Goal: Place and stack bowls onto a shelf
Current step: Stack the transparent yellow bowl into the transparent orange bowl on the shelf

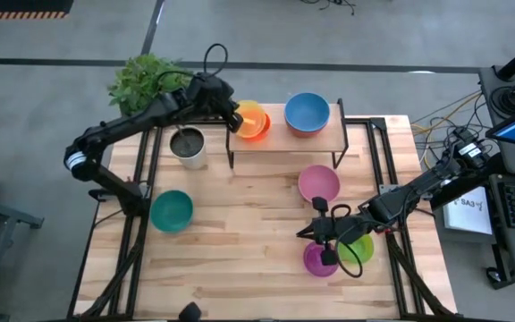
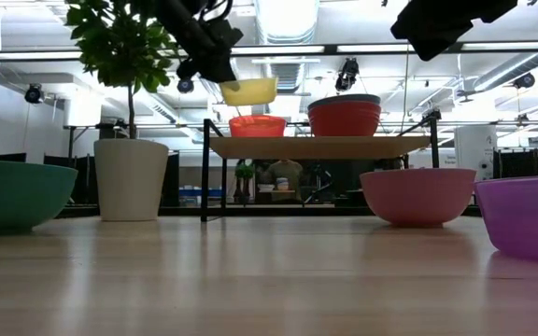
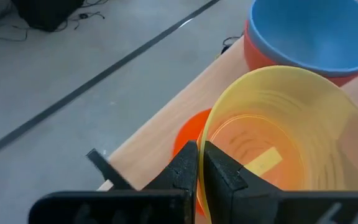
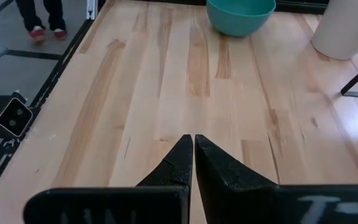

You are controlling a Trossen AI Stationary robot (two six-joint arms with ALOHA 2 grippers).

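My left gripper is over the shelf's left end, shut on the yellow bowl. That bowl hangs just above the orange bowl, which sits on the shelf's wooden top. The blue bowl is nested in the red bowl on the shelf's right half. The pink bowl, teal bowl, purple bowl and green bowl rest on the table. My right gripper is shut and empty, above the table beside the purple bowl. My left gripper holds the yellow bowl by its rim, on the side nearest the arm. The wall is pinched with one finger inside the bowl and one outside. The fingers come slanting down from the table's left. The bowl is lifted clear and slightly tilted over the orange bowl.
A white plant pot stands left of the shelf, close under my left arm. In the right wrist view, bare table stretches toward the teal bowl. A person's feet show on the floor beyond the table edge.
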